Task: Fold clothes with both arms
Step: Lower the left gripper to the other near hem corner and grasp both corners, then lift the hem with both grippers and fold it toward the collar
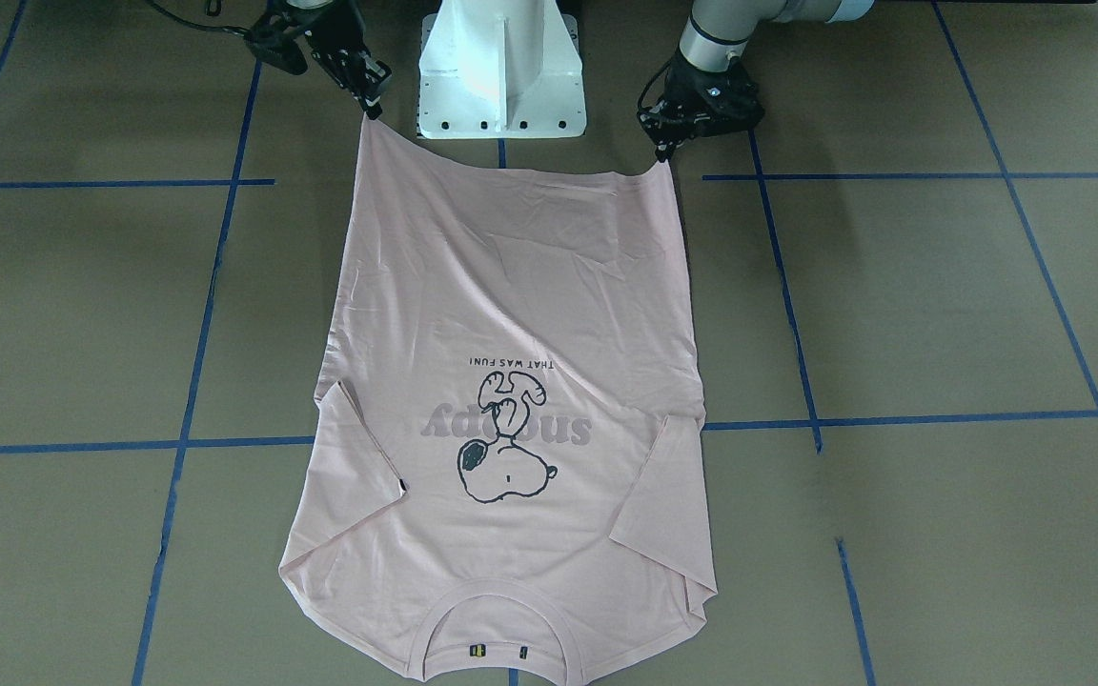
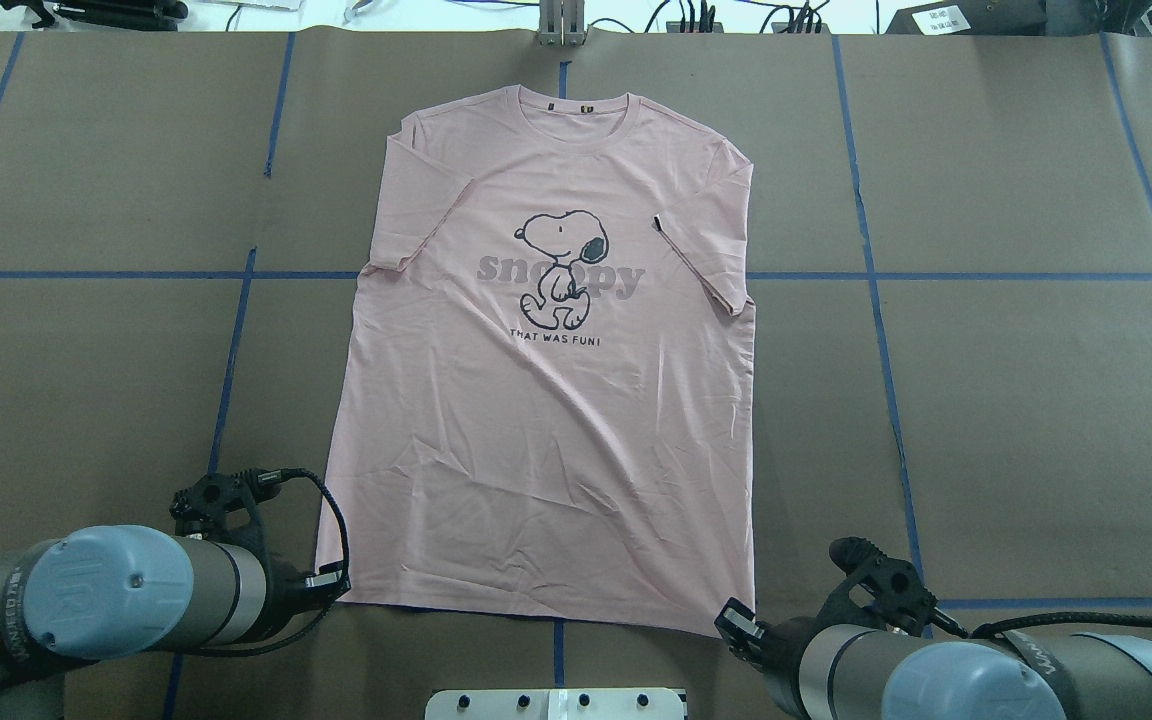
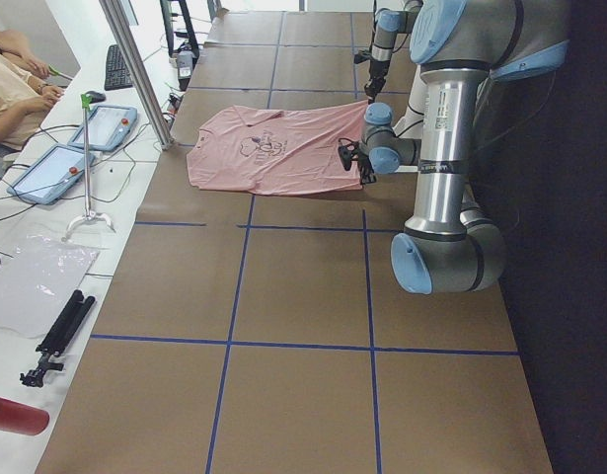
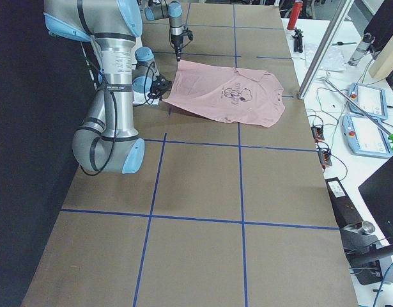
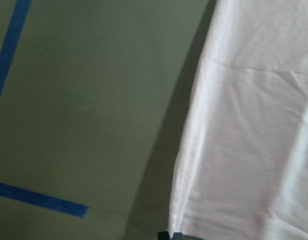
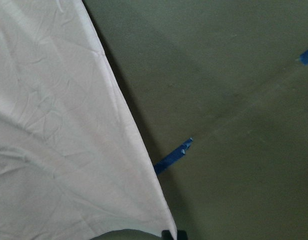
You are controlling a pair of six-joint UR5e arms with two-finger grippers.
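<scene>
A pale pink T-shirt (image 1: 511, 286) lay spread print side up on a brown table (image 1: 892, 305) marked with blue tape lines (image 1: 902, 419). Its ribbed collar pointed away from the robot and its bottom hem lay nearest the white pedestal base (image 1: 501, 67). Both short sleeves were turned inward over the body, either side of the cartoon dog print and grey lettering. The left gripper (image 1: 665, 152) was clenched on one hem corner, on the right side of the front-facing view, and the cloth rose to a small peak at its fingertips. The right gripper (image 1: 375, 110) was clamped on the opposite hem corner, drawn a little closer to the base than the other. The hem edge sagged in a shallow curve between the two pinched corners. In each wrist view the black fingertips sat at the bottom edge, meeting the very tip of the corner, with bare table beside the shirt's edge. The rest of the shirt rested flat, lightly wrinkled.
</scene>
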